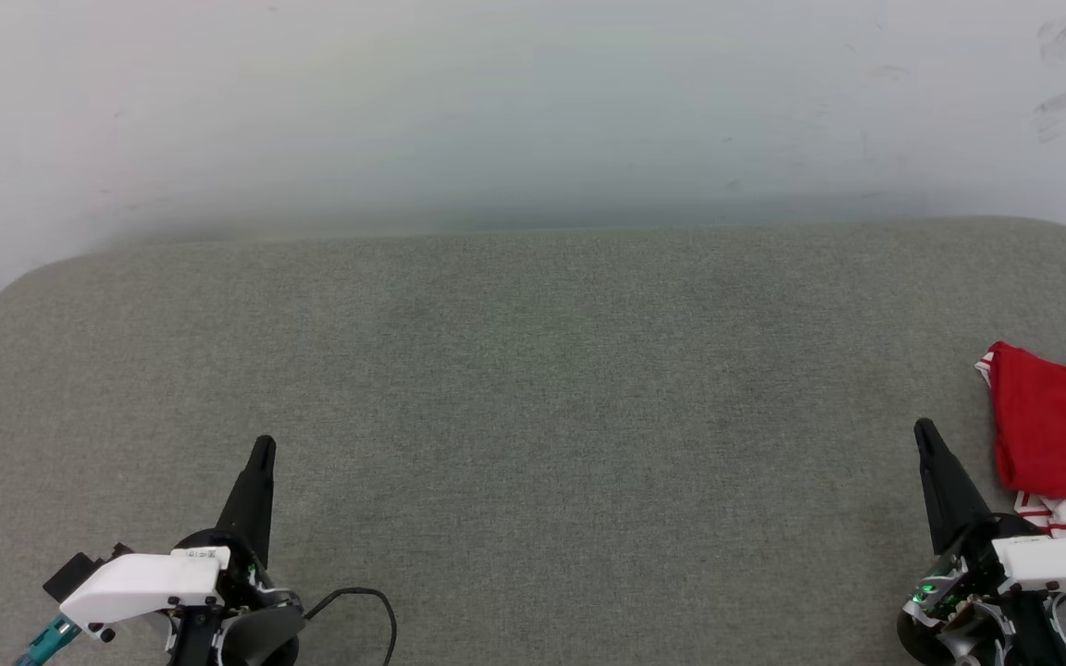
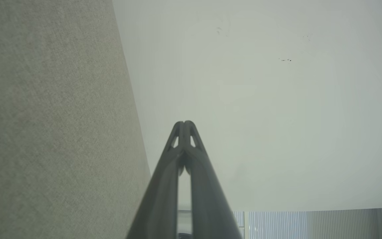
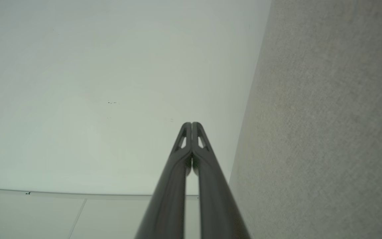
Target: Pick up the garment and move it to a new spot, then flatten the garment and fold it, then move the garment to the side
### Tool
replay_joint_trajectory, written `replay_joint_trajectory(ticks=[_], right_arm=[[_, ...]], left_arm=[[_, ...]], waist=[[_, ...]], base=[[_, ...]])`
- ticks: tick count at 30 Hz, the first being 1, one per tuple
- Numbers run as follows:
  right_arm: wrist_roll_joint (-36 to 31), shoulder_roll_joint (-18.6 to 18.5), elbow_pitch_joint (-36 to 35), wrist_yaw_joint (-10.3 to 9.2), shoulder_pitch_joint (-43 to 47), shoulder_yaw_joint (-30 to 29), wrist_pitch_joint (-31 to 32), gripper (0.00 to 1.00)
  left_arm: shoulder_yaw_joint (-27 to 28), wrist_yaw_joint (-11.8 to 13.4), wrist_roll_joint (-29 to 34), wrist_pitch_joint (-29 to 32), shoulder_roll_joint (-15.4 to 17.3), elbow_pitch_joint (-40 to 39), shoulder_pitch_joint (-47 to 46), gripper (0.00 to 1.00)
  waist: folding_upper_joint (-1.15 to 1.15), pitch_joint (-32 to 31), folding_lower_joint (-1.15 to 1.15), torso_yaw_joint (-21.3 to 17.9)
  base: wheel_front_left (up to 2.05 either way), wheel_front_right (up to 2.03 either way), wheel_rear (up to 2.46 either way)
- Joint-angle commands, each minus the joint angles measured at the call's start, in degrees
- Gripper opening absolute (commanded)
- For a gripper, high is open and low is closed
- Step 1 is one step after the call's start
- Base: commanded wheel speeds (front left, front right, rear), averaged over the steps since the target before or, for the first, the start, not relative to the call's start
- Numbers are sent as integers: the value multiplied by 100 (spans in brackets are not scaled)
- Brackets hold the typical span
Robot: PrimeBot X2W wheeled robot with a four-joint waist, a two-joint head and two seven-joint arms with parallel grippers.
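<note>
The garment (image 1: 1060,435), red with white and red-striped trim at its lower edge, lies folded at the far right edge of the grey fabric surface (image 1: 533,388), partly cut off by the head view's border. My right gripper (image 1: 923,431) is shut and empty, its tip just left of the garment. My left gripper (image 1: 264,448) is shut and empty at the lower left, far from the garment. In the left wrist view the left gripper (image 2: 184,123) shows its tips pressed together. The right gripper (image 3: 191,124) in the right wrist view is likewise closed tip to tip.
A pale wall (image 1: 533,111) rises behind the grey surface's rounded far edge. A black cable (image 1: 366,601) loops by my left wrist. The grey surface (image 2: 45,132) runs along the left of the left wrist view and the grey surface (image 3: 327,132) along the right of the right wrist view.
</note>
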Motion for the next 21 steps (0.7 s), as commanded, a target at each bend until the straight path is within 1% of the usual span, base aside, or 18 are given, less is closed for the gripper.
replay_joint_trajectory(ticks=[1,21], right_arm=[[-16,18,5,0,-83,-18,15,0],[-44,38,6,0,-85,-44,38,0]], left_arm=[[23,-13,40,15,-6,5,-40,0],[51,-13,62,48,-27,6,-45,0]], waist=[[0,0,0,0],[0,0,0,0]], base=[[0,0,0],[0,0,0]])
